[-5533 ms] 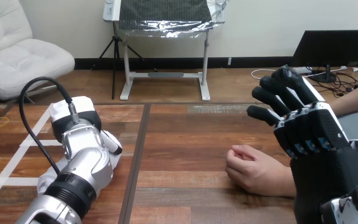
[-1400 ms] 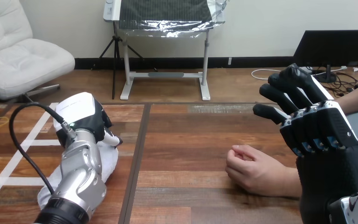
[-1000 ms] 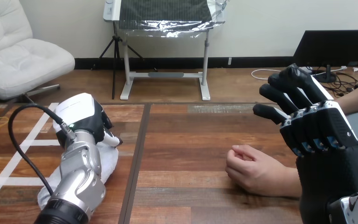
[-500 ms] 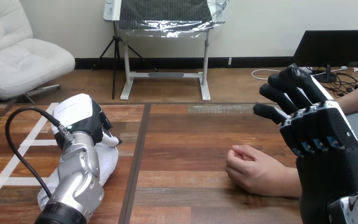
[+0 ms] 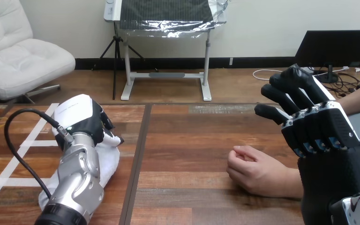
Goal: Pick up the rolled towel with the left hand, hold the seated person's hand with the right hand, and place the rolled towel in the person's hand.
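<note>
Rolled towel: A white rolled towel [image 5: 111,158] is seen lying on the left part of the counter [image 5: 187,140], its length running from near to far. Its middle is covered by the robot's left forearm [image 5: 77,183], and its near end shows at that arm's left side.

Left hand: The left hand [image 5: 82,116] is laid over the towel's far end with its white back turned up. Its fingers [image 5: 107,125] are curled down over the towel's right side, so the towel is gripped while it rests on the wood.

Person's hand: The person's hand [image 5: 253,169] is rested on the counter right of the middle, loosely closed, with nothing held in it. It is well apart from the towel.

Right hand: The right hand [image 5: 326,136] is held raised at the right with its fingers [image 5: 269,114] spread and nearly straight, pointed far and left, and nothing is held. It is seen just right of the person's hand, in front of the person's forearm [image 5: 288,182]. Whether the forearm is touched cannot be told.

Counter: Dark wooden planks are seen. A dark seam [image 5: 138,154] runs from near to far between the towel and the person's hand. White tape lines [image 5: 28,143] are laid left of the towel.
</note>
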Tool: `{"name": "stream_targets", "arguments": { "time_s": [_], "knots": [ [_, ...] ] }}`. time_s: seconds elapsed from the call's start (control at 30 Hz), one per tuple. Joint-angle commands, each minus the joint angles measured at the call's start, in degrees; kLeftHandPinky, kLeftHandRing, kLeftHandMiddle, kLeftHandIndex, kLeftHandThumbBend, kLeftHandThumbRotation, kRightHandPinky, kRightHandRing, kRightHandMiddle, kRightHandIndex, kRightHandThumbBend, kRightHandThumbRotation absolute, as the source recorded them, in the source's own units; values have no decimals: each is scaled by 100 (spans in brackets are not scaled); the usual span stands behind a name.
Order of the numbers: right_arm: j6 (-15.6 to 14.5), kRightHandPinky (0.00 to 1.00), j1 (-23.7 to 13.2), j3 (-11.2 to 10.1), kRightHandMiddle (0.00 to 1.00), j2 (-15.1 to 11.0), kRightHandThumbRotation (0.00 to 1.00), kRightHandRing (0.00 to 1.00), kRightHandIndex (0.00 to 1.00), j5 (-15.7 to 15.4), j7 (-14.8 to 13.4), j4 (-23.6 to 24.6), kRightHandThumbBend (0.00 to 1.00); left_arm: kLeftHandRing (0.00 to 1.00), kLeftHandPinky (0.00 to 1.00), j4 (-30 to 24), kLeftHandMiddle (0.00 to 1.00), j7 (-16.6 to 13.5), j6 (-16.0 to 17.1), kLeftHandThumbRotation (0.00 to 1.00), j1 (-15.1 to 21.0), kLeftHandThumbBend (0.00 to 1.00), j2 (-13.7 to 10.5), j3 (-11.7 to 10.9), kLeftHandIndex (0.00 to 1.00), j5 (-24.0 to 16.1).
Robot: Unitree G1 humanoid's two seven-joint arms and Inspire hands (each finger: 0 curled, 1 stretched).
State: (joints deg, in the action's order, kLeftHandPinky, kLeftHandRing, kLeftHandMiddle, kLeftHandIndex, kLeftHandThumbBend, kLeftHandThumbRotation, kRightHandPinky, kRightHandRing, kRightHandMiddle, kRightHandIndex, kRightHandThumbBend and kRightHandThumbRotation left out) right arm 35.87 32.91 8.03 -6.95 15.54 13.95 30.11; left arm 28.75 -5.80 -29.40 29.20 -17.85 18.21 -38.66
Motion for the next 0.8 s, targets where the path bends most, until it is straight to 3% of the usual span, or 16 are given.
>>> {"name": "stream_targets", "arguments": {
  "time_s": [0.0,0.13,0.17,0.47,0.77],
  "knots": [
    [29,79,-253,-60,86,32,100,86,86,-35,-17,206,88,27,19,-364,36,-16,-91,0,157,73,17,-128,41,26],
    [33,78,-262,-69,86,33,100,85,86,-49,-20,202,88,27,18,-378,38,144,-324,0,221,77,6,-7,45,-89],
    [37,78,-261,-72,86,35,100,85,85,-57,-22,199,88,32,21,-391,43,164,-364,3,225,79,8,4,50,-101],
    [10,78,-228,-55,86,26,100,85,86,-50,-22,221,89,50,31,-512,61,210,-694,21,240,83,-10,212,67,-376],
    [-14,79,-206,-52,86,41,100,85,86,-70,-45,225,89,55,37,-812,65,250,-806,33,166,82,-19,213,72,-447]
  ]
}}
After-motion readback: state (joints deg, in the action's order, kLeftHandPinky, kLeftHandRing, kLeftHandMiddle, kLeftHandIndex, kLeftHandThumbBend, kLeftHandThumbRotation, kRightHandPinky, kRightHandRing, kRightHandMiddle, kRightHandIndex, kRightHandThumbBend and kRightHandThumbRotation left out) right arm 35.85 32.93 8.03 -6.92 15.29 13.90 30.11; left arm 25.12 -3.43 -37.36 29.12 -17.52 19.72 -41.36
